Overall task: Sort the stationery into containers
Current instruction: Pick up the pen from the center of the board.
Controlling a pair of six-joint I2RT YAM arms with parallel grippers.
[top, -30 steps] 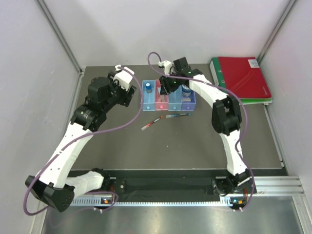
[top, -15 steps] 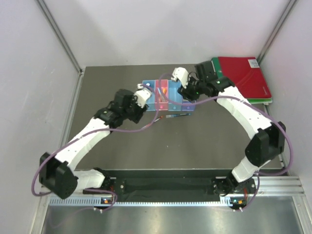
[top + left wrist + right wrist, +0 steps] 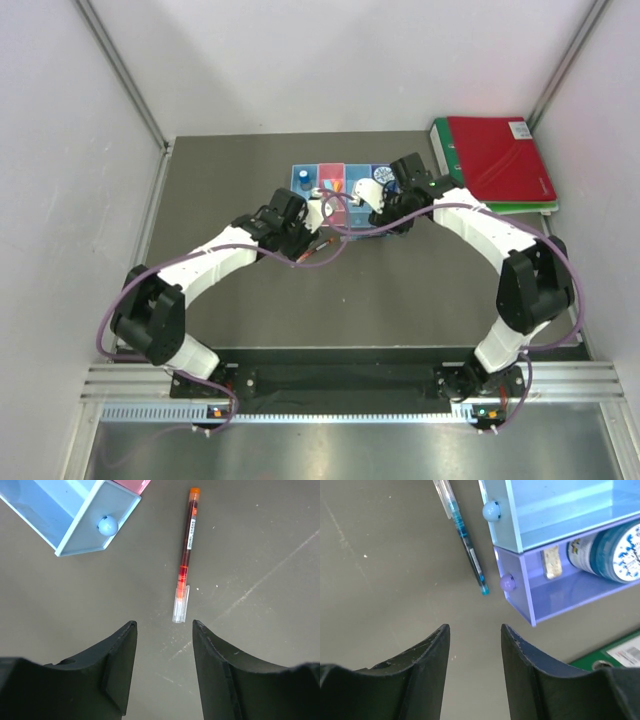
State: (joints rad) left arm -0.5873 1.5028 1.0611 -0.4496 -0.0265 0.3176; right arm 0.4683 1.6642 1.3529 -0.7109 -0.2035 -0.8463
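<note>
**Top and wrist views, stationery-sorting task.** The four joined bins [image 3: 345, 186] stand at mid-table, with the red binder [image 3: 500, 158] well apart to their right.

The left gripper [image 3: 163, 625] hangs over the dark table [image 3: 260, 540]. Its jaws are moderately parted and nothing is between them. Just beyond its fingertips lies the red pen [image 3: 186, 545], flat on the table. It has a translucent barrel of red ink, an orange end plug, a white printed label and a clear cap nearest the gripper. The pen lies near the knobbed front of a light blue bin [image 3: 75, 527] but clear of it.

The right gripper [image 3: 474, 627] is likewise parted and holds nothing. The blue pen [image 3: 465, 537] has a clear barrel with teal ink. It lies on the table just beside the fronts of the second light blue bin [image 3: 555, 505] and the purple bin [image 3: 520, 602], its tip near the purple knob. The purple bin holds a round blue jar [image 3: 607, 550] with a white-patterned label and a pale tag [image 3: 551, 562].
</note>
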